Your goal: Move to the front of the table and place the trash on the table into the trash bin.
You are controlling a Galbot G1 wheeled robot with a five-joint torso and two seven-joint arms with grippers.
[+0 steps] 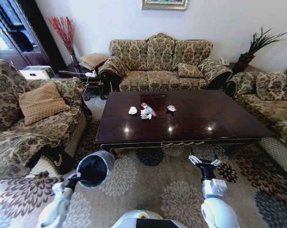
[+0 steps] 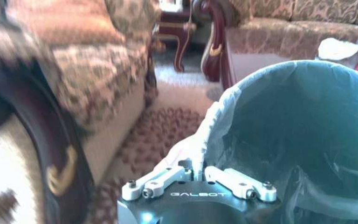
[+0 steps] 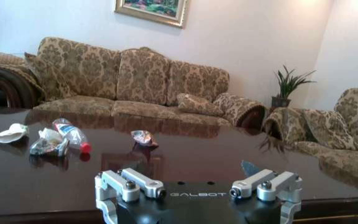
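Dark glossy tabletop (image 1: 205,118) carries the trash (image 1: 146,111) near its centre. Left gripper (image 2: 195,179), jaws clamped on the trash bin (image 1: 93,168) rim; right gripper (image 1: 204,163) jaws open — the robot should close in squarely, bin level.

table (image 1: 205,118): dark, glossy | trash (image 1: 146,111): mid-table | trash bin (image 1: 93,169): tilted, bag-lined

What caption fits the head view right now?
Left gripper holds the trash bin before the table; right gripper open, trash unpicked.
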